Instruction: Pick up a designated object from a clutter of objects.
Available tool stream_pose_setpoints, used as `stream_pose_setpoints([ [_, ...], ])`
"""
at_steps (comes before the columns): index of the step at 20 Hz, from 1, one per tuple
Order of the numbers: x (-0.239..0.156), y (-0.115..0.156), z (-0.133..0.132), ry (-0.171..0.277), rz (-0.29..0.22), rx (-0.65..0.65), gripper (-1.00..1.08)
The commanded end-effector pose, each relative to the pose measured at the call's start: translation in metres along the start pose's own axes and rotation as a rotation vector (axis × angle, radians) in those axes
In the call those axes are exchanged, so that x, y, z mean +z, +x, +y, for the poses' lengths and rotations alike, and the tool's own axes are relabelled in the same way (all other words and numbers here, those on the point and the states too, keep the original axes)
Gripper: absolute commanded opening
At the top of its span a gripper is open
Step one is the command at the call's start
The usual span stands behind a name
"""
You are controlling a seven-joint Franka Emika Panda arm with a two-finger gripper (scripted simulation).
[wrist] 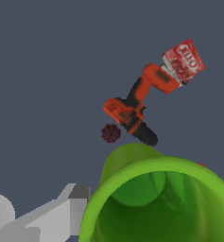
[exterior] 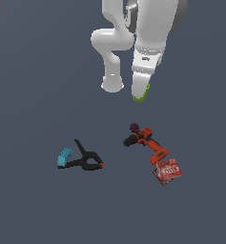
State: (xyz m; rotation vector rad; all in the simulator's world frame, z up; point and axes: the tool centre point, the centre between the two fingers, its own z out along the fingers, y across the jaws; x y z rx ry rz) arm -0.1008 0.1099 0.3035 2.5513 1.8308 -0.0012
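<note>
Lime-green cup [wrist: 156, 203], judged light, rigid and slippery, is seen close under the wrist camera, apparently held at its rim wall by the hand [exterior: 141, 95], raised above the counter [exterior: 33, 71]; finger opening cannot be confirmed.

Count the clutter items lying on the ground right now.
5: light-blue toy brick touching black spring clamp at the exterior view's left; dark berry, orange-black power drill, red box at its right. The arm could hide others.
</note>
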Motion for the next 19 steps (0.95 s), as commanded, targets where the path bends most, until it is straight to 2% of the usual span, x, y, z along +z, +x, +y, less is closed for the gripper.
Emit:
stream_pose_setpoints([
  [1,-0.022,0.008,-0.009,0.000,0.000,0.000,-1.00],
  [10,-0.075,0.028,-0.029,0.001,0.001,0.001,-1.00],
  [19,-0.089,0.035,-0.033,0.001,0.001,0.002,-1.00],
])
